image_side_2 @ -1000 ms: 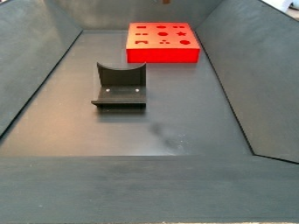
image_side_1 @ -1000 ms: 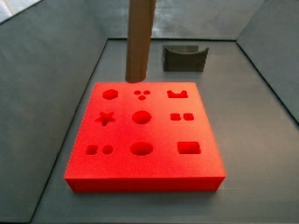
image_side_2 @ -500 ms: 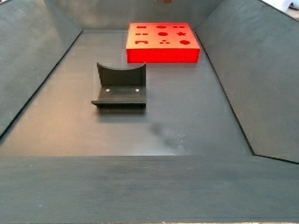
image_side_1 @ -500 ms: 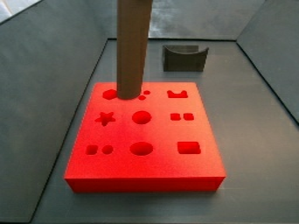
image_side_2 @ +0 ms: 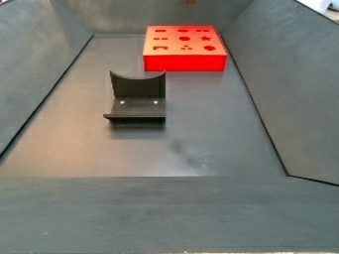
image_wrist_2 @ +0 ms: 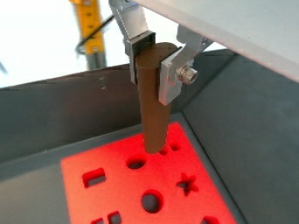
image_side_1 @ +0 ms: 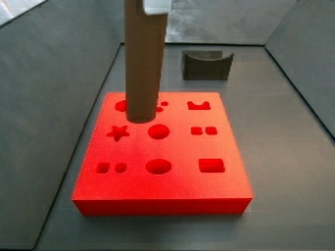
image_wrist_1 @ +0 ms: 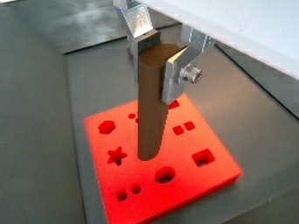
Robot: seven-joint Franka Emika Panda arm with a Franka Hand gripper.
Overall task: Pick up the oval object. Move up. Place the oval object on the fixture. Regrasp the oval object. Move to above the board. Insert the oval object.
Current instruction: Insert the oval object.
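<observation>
While the gripper (image_wrist_1: pixel 163 54) hung above the board (image_wrist_1: pixel 216 179), its silver fingers (image_wrist_2: pixel 173 72) were clenched on the upper end of the oval object (image_wrist_1: pixel 149 105). That slim brown peg stood upright, its rounded lower end over the board's cut-out holes; whether it touched the board could not be told. In a side view, the peg (image_side_1: pixel 140 59) covered a round hole near the board's (image_side_1: pixel 225 197) far edge. Beyond the board, the dark fixture (image_side_1: pixel 207 65) sat apart on the grey bench (image_side_2: pixel 199 149).
</observation>
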